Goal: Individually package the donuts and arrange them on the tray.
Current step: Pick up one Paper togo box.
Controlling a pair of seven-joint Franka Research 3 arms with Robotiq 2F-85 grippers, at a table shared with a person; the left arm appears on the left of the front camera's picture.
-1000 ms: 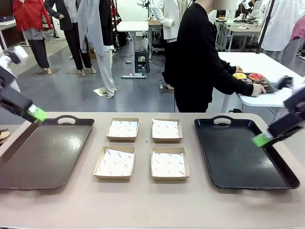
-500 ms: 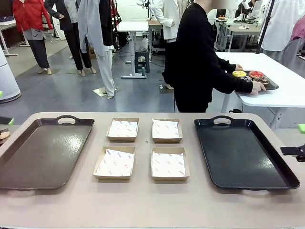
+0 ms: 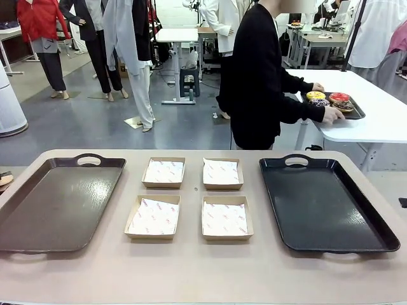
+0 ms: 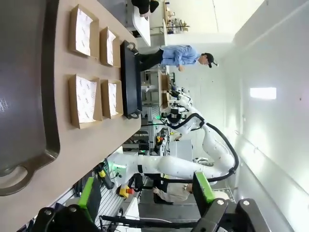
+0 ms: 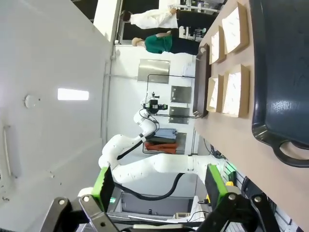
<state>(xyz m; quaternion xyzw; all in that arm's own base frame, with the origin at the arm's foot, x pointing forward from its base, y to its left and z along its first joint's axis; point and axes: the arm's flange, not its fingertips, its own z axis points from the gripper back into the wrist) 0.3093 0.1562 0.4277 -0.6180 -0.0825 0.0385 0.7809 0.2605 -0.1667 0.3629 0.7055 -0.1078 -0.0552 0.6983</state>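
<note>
Four ring donuts (image 3: 320, 101) lie flat and close together on a small dark tray (image 3: 359, 115) on the white table (image 3: 381, 127) at the back, well apart from the near table. The yellow one (image 3: 316, 96) and the red one (image 3: 339, 97) are at the far side, with the dark sprinkled one (image 3: 320, 103) and the chocolate brown one (image 3: 344, 106) nearer (too small from here to judge the icing closely), all four unpackaged

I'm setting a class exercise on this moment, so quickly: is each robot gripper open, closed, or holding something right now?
Left gripper: open, holding nothing.
Right gripper: open, holding nothing.
</note>
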